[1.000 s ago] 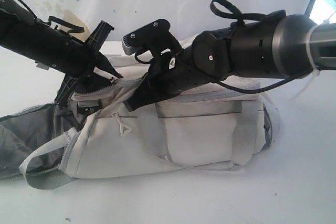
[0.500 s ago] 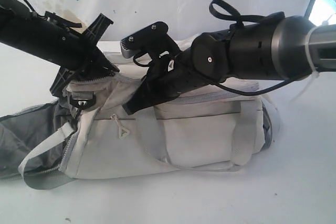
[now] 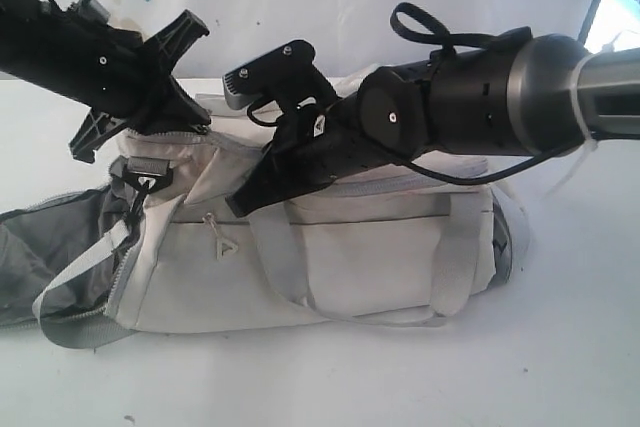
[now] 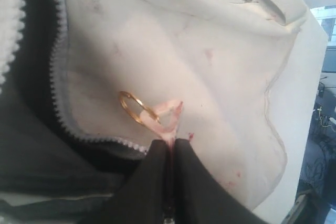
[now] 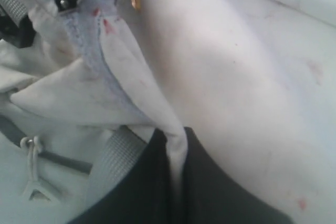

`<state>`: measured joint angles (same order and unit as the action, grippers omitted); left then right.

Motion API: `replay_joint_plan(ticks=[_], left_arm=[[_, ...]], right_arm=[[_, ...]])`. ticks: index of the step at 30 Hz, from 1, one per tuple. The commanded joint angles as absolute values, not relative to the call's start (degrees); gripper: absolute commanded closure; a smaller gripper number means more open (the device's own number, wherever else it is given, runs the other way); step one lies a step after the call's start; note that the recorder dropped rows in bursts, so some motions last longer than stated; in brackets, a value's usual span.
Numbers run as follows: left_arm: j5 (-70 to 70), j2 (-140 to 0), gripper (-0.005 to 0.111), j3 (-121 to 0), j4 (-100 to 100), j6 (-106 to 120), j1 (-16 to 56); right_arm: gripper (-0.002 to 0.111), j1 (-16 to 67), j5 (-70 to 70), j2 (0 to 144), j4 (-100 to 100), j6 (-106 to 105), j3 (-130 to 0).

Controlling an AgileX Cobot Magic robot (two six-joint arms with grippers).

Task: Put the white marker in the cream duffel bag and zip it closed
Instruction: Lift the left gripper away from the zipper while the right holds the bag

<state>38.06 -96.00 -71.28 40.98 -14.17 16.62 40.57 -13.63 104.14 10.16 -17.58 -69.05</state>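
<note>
Now left gripper [image 4: 170, 150] pinches the zipper pull [image 4: 166, 116]; right gripper [image 5: 176, 148] clamps a cream duffel bag [image 5: 236, 77] fold between its fingers [image 5: 215, 192].

Lit brightly and evenly, cool and washed out. Shadowed only softly on the table [image 3: 560, 347] right under the bag [image 3: 330, 257]; blown out to white at the strip [image 3: 615, 7] up and right of the bag. Grainy throughout. From the left wrist, sharpest at the pull tab [image 4: 170, 116], glinting on the gold ring [image 4: 132, 106], blurred at the left hand [image 4: 169, 148]. From the right wrist, hazy, pale glare on the bag, dark and unfocused at the right hand [image 5: 174, 145].
</note>
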Motion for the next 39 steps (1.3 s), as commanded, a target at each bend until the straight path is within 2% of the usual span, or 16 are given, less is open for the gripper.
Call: replay_joint_plan(ticks=[1, 21, 29, 34, 39], left_arm=[[32.15, -92.36, 0.107, -71.55, 38.18, -13.83, 16.07], [25.50, -84.58, 0.107, -71.43, 23.55, -12.39, 16.07], [34.79, -87.68, 0.107, -71.34, 26.31, -11.15, 16.14], [38.18, -89.31, 0.107, -71.34, 32.63, 3.76, 16.19], [40.63, -92.07, 0.107, -71.34, 38.83, 8.45, 16.19]], right_arm=[[0.108, 39.37, -19.34, 104.68, 9.20, -17.55, -68.54], [0.108, 38.14, -26.70, 104.68, 9.20, -14.97, -68.54], [0.108, 38.25, -26.60, 104.68, 9.20, -14.97, -68.54], [0.108, 38.25, -26.60, 104.68, 9.20, -14.97, -68.54], [0.108, 38.25, -26.98, 104.58, 9.20, -15.20, -68.54]])
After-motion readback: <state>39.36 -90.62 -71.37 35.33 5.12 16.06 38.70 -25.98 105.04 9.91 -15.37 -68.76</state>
